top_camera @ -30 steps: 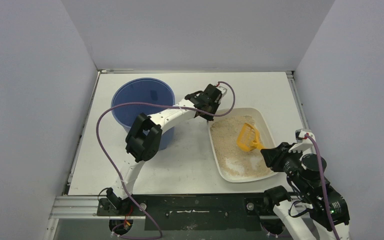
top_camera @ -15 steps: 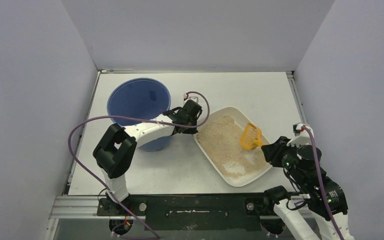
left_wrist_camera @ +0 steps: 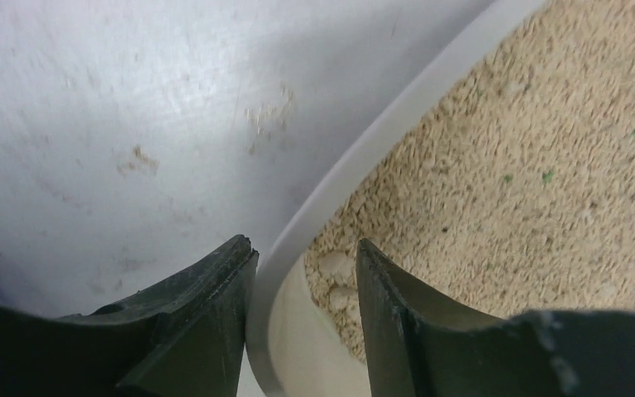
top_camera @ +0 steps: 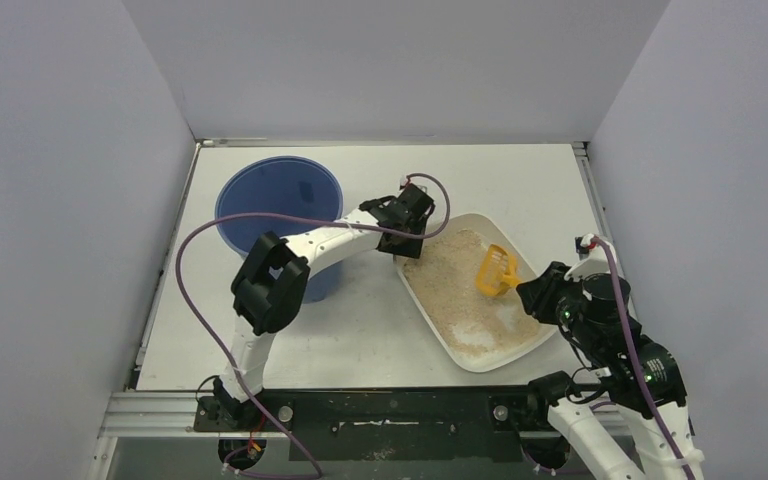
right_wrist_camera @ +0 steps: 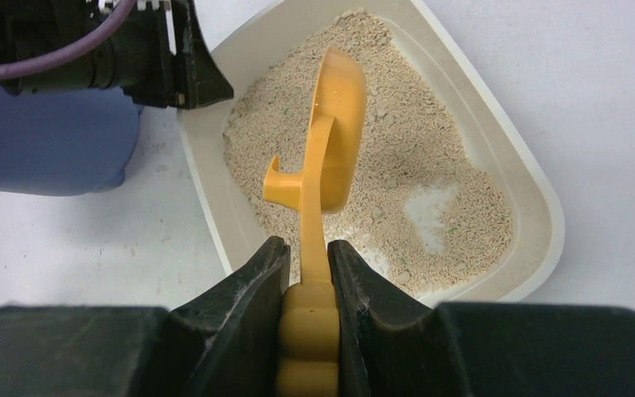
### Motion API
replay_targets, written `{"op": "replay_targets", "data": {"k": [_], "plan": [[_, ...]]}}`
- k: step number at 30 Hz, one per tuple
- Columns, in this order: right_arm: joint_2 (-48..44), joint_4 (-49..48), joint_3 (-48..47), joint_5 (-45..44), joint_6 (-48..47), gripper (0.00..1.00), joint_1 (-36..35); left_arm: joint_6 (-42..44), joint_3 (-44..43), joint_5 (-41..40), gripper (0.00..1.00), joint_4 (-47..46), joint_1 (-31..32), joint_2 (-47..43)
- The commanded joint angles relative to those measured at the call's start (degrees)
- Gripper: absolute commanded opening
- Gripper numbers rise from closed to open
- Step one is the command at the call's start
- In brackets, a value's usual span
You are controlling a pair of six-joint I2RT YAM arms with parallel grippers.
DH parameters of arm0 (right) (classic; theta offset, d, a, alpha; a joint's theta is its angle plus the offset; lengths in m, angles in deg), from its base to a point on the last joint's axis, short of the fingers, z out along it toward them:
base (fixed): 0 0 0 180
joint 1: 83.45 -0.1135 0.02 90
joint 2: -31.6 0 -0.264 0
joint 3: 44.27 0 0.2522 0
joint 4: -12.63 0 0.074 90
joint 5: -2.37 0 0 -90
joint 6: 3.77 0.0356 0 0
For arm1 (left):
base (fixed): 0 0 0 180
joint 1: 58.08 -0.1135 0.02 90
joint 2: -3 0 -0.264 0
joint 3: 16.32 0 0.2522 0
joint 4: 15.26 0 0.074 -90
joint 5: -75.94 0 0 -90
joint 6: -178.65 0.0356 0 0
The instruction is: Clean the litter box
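Litter box [top_camera: 480,367] on the white table [top_camera: 380,330], right of centre and turned askew, its left corner toward the blue bucket [top_camera: 278,205] and near it. Tan granules [right_wrist_camera: 397,149] over most of the floor, thinned to a pale bare patch [right_wrist_camera: 430,207] toward the near right end. A few green specks among the grains, too small to name.

Left gripper [left_wrist_camera: 302,248] at that left corner, jaws apart and astride the rim. One finger on the table side, close against the outer edge; the other inside, over the granules, with a clear gap to the wall. No clamp on the rim. Hard to tell whether either fingertip touches anything below. From above, the corner itself hidden under the gripper body.

Right gripper [right_wrist_camera: 307,256] at the right side of the tray, clamped tight on the handle of the orange scoop [right_wrist_camera: 335,132]. Scoop held on edge above the granules, bowl toward the far side. Seen edge-on from the wrist, so slots not to be made out there. Cannot tell whether the bowl's lower edge touches the grains. Handle end cut off by the bottom of the wrist view.

Bucket at far left, its near side hidden behind the left arm and purple cable [top_camera: 200,270]. Only a blue sliver of it at the left edge of the left wrist view. Inside dark, contents not to be made out.
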Motion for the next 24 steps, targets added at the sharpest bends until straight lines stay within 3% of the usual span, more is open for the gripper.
{"op": "replay_targets", "data": {"k": [1, 11, 20, 22, 23, 24], "plan": [[1.5, -3.1, -0.9, 0.2, -0.7, 0.0, -0.4, 7.0, -14.0, -0.4, 0.45, 4.9, -0.6, 5.5], [2.8, -2.2, -0.2, 0.7, -1.2, 0.0, -0.8, 18.0, -33.6, 1.3, 0.46, 13.9, -1.3, 17.5], [4.0, -1.0, -2.0, 0.4, -1.9, 0.0, -1.1, 23.9, -41.7, 9.6, 0.45, 18.5, -2.4, 25.1], [4.0, -0.7, -2.1, 0.4, -1.7, 0.0, -1.0, 23.9, -40.7, 10.0, 0.39, 17.5, -2.9, 24.6], [3.8, -0.7, -2.1, 0.3, -1.7, 0.0, -1.1, 23.8, -40.2, 10.3, 0.32, 16.9, -3.1, 24.2], [3.8, -0.6, -2.1, 0.1, -1.5, 0.0, -1.1, 23.7, -39.7, 10.8, 0.18, 16.5, -3.4, 23.9]]}}
